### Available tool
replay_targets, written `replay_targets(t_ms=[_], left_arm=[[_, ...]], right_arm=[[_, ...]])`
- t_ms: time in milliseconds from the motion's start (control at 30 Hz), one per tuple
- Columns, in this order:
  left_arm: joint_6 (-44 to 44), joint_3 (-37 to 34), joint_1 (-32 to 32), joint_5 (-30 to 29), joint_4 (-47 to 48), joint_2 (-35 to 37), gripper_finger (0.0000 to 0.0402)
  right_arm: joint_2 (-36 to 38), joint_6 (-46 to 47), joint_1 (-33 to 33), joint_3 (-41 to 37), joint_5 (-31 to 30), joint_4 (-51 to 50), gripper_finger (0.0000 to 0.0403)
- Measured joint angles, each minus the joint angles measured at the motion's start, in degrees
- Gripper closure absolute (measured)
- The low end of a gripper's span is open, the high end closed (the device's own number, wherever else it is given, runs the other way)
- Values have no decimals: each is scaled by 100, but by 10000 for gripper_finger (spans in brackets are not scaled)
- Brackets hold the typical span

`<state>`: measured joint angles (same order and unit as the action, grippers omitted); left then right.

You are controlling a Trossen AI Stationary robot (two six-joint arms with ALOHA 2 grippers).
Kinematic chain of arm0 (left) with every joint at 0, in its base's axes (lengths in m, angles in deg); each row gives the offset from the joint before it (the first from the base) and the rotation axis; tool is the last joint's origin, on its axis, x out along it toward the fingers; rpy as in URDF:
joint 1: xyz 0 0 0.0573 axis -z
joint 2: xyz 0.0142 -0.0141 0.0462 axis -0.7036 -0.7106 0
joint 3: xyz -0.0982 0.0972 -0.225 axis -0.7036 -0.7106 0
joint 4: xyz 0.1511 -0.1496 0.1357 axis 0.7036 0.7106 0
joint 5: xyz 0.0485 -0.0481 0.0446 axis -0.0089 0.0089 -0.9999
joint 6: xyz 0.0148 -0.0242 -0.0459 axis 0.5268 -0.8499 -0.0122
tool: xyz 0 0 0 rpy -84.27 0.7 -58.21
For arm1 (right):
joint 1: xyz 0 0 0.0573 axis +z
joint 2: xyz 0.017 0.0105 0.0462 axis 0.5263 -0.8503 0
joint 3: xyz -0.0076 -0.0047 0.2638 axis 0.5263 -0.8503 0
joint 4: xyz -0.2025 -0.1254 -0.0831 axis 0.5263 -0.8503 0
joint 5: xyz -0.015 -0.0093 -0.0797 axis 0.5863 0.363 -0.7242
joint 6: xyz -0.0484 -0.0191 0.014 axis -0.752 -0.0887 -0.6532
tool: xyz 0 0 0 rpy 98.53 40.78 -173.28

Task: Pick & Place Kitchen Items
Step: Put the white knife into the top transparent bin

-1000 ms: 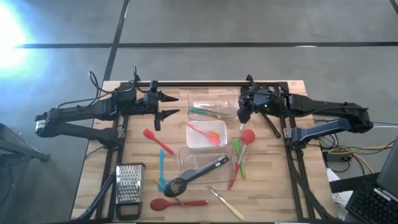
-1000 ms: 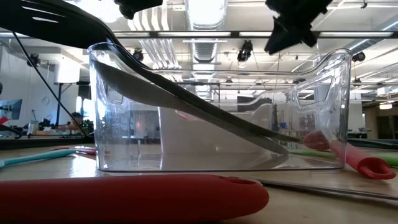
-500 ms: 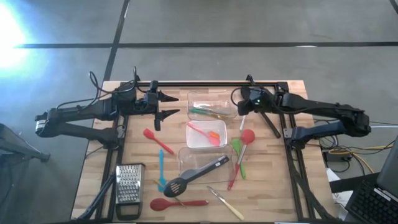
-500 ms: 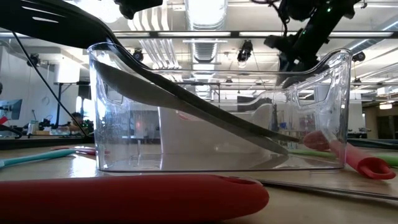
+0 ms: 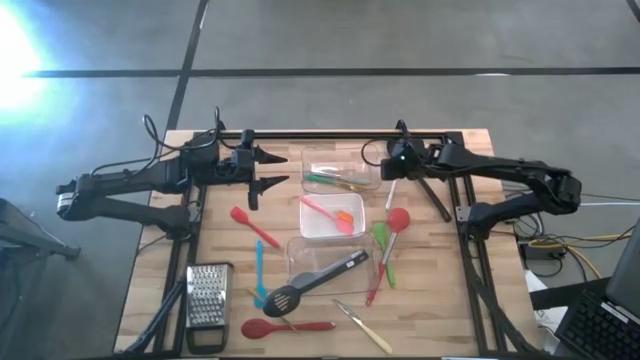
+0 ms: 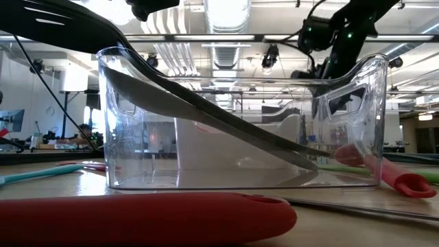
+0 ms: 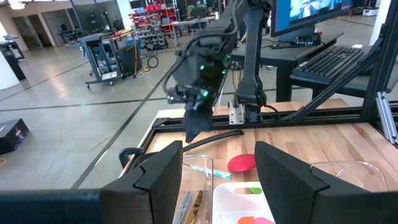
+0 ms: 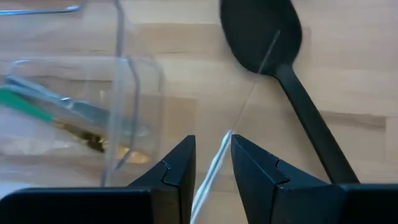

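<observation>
At the far side of the table (image 5: pixel 440 290), the right gripper (image 5: pixel 393 170) hangs just beside the right end of the far tub (image 5: pixel 342 152). In its wrist view the fingers (image 8: pixel 171 168) stand a narrow gap apart, and a thin pale rod (image 8: pixel 214 158) runs up between them. I cannot tell if the rod is pinched or only passing through. A black spoon (image 5: pixel 430 197) lies on the wood just right of that gripper, bowl toward the far edge.

The left gripper (image 5: pixel 268 172) waits at the far left, beside the far tub. Its jaws are spread wide and hold nothing.

The far tub holds a green-handled tool (image 5: pixel 325 180) and some other slim tools, too small to tell apart. The middle tub (image 5: pixel 305 225) holds a red spatula (image 5: pixel 335 213). A black slotted spoon (image 5: pixel 315 280) leans out of the near tub (image 5: pixel 292 255), with its head in the air past the left rim.

Loose on the table:
- A second red spatula (image 5: pixel 253 226) is left of the middle tub.
- A teal tool (image 5: pixel 259 270) is left of the near tub.
- A red spoon (image 5: pixel 285 326) is at the near edge.
- A pale-handled tool (image 5: pixel 362 325) is near the red spoon.
- A green spoon (image 5: pixel 383 250) and a round-headed red spoon (image 5: pixel 399 218) lie side by side, right of the tubs.
- A grater (image 5: pixel 207 295) sits at the near left.
</observation>
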<state>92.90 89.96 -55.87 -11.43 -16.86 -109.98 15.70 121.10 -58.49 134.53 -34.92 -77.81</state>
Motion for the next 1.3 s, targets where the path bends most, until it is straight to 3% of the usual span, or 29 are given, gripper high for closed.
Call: replay_targets(t_ms=[633, 933, 1300], left_arm=[[0, -2, -2, 0, 0, 0, 197], [0, -2, -2, 0, -1, 0, 197], [0, -2, 0, 0, 0, 0, 197]], right_arm=[[-1298, 78, -899, 7, 431, 535, 244], [-1757, -44, -1216, 35, 769, 1073, 238], [-1395, -555, -1469, 11, 724, 924, 253]])
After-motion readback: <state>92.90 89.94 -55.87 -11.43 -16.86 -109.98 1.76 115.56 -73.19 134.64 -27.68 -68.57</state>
